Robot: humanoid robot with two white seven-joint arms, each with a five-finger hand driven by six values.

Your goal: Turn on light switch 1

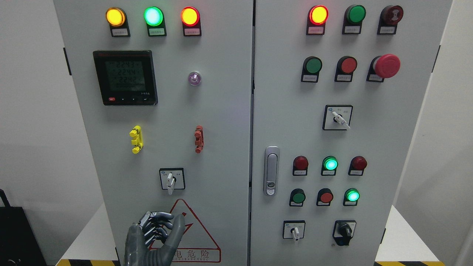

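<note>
The grey robotic left hand [155,236], fingers curled and holding nothing, is raised near the grey cabinet door's [221,147] bottom edge, directly under the white-levered rotary light switch [171,180] (probably its target), poised to reach up.

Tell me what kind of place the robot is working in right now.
Probably an industrial electrical room or training rig: a grey two-door control cabinet with lit indicator lamps, a digital power meter and a red emergency-stop button. The left hand is raised below a rotary switch.
</note>
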